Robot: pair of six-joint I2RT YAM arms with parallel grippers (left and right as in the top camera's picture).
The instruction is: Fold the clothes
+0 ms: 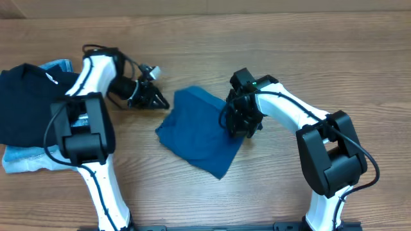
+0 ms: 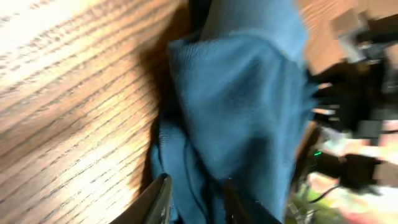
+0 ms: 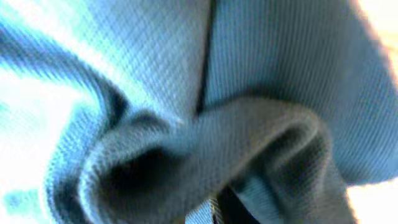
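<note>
The clothes [image 1: 196,131] are one teal-blue garment lying partly folded in the middle of the table. My left gripper [image 1: 164,102] is at its upper left corner. In the left wrist view its fingers [image 2: 198,202] are close together with the teal fabric [image 2: 242,106] ahead of them. My right gripper [image 1: 240,123] is down on the garment's right edge. In the right wrist view a raised fold of the fabric [image 3: 205,143] fills the frame and hides most of the fingers, which seem shut on it.
A black folded garment [image 1: 26,102] lies on light blue jeans [image 1: 22,160] at the left edge, behind the left arm. Bare wood table [image 1: 270,51] surrounds the teal garment.
</note>
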